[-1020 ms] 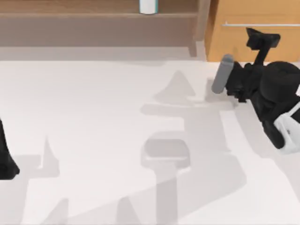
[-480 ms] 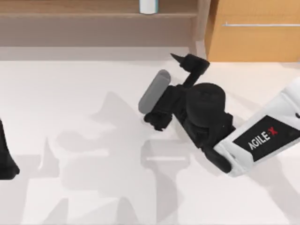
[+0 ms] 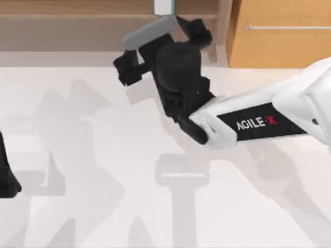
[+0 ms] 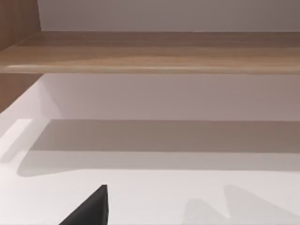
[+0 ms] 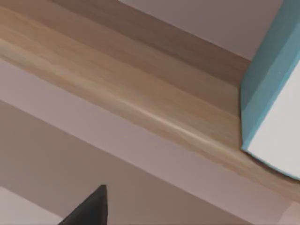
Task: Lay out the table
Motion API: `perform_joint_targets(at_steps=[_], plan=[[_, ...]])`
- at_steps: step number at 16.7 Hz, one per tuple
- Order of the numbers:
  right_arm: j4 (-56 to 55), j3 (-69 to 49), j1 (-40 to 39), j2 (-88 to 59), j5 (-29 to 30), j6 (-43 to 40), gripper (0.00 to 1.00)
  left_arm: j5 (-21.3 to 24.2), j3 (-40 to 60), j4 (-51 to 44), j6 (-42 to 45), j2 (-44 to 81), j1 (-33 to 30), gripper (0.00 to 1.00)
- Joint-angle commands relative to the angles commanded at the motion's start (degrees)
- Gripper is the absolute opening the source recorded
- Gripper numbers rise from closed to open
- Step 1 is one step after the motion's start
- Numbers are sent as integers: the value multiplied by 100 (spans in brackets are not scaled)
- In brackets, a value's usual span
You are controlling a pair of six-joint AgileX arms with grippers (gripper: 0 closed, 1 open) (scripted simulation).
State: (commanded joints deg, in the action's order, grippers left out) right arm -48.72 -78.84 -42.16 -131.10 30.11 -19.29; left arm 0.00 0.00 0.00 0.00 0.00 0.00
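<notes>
The off-white table (image 3: pixel 93 155) spreads across the top view, with only arm shadows on it. My right arm reaches from the right side to the back edge, and its gripper (image 3: pixel 178 26) is up at the brown wooden shelf (image 3: pixel 77 23). Just beyond the gripper, a white and teal object (image 3: pixel 163 6) stands on the shelf board. The right wrist view has that object (image 5: pixel 274 103) close, resting on the shelf board (image 5: pixel 117 93). My left gripper (image 3: pixel 7 178) sits parked at the table's left edge.
An orange wooden drawer unit (image 3: pixel 279 41) with a silver bar handle (image 3: pixel 287 27) stands at the back right, next to the shelf's side post (image 3: pixel 223 26). The left wrist view looks across the table (image 4: pixel 187 187) at the shelf board (image 4: pixel 150 51).
My right arm has swung from the drawer unit at the back right, leftward across the table, up to the shelf by the white and teal object. The left arm has stayed still.
</notes>
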Motion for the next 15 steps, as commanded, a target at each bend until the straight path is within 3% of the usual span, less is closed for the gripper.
perform_joint_targets(at_steps=[6, 15], plan=[[1360, -1896, 91, -276, 1083, 1720, 100, 0, 0, 0, 0, 0, 0, 100], [1491, -2162, 167, -287, 1225, 1883, 100, 0, 0, 0, 0, 0, 0, 100]])
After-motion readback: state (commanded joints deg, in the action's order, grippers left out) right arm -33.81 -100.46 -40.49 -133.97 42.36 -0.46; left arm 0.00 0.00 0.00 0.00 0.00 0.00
